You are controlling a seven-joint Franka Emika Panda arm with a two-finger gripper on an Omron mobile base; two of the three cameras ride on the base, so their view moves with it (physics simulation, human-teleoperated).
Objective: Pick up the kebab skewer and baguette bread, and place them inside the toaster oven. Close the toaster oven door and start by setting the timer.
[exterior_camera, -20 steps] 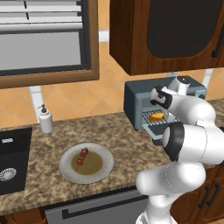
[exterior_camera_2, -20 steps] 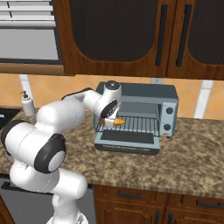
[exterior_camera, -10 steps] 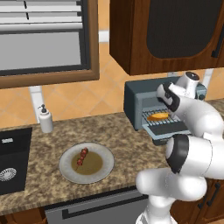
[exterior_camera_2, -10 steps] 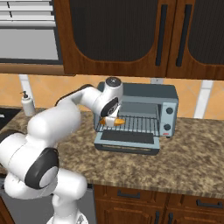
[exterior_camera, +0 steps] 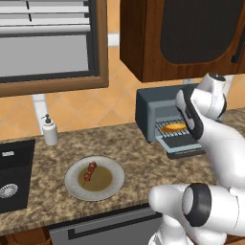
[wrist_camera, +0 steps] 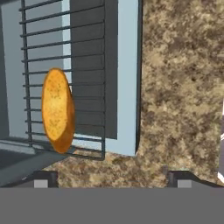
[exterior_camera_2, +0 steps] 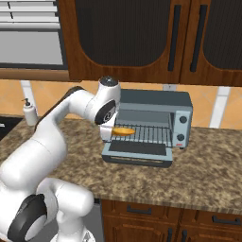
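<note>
Grey and round, the plate point(exterior_camera: 110, 184) is sitting nearest on the speckled stone counter point(exterior_camera: 139, 162), carrying the kebab skewer point(exterior_camera: 89, 172) on its brown middle, the stick lying left of centre with red and dark chunks along it. To the left of the plate, the black sink point(exterior_camera: 14, 174) is sinking into the counter, and a white soap dispenser point(exterior_camera: 50, 130) is standing behind it by the wall. Farther along, the toaster oven point(exterior_camera_2: 182, 101) is standing open, its toaster oven door point(exterior_camera_2: 137, 154) lying dropped flat on the counter in front. Inside, the baguette bread point(exterior_camera_2: 123, 131) is resting on the wire rack point(exterior_camera_2: 151, 134), near the rack's left end and about midway between its front and back edges. The gripper point(wrist_camera: 111, 179) is hanging above the open door with its jaws spread wide and nothing between them, the loaf lying apart from both fingertips point(wrist_camera: 41, 178).
</note>
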